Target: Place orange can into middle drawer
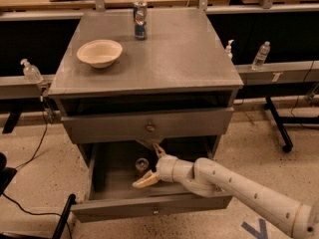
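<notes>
The orange can [142, 166] stands upright inside the open middle drawer [149, 209], near its back; I see mostly its silver top. My gripper [151, 166] reaches into the drawer from the right, just right of the can. Its two pale fingers are spread apart, one pointing up [159, 150] and one lying low toward the front [143, 181]. The can sits at the mouth of the open fingers and they are not closed on it.
The upper knobbed drawer [149, 127] is slightly pulled out above my arm. On the cabinet top stand a pale bowl [99, 52] and a blue, red and silver can [140, 20]. Bottles stand on side rails at left [31, 72] and right [261, 55].
</notes>
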Available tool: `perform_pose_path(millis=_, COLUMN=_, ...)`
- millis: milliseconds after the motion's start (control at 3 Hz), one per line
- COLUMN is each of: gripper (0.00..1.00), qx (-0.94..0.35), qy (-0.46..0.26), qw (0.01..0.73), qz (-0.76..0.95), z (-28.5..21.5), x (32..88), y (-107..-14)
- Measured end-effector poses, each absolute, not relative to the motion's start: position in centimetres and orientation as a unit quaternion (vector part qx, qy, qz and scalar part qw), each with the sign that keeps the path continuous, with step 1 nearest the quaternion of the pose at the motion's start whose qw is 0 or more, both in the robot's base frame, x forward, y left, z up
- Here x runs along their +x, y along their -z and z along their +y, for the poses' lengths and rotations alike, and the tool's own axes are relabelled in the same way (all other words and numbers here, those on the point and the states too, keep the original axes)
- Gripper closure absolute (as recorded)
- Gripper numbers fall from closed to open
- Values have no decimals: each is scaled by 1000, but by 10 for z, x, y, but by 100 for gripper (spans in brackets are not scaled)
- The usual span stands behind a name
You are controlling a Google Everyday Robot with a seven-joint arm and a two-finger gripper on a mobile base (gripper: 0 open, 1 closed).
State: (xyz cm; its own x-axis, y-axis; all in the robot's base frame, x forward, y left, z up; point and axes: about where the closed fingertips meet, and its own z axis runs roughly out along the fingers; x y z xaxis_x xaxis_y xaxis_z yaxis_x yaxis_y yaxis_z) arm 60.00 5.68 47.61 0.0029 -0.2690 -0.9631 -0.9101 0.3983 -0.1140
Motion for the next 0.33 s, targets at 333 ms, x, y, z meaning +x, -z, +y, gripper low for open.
perform_pose_path(millis=333, gripper=0, qx=-448, qy=-286, qw=549, qz=645, z=33, x=601, y=-480)
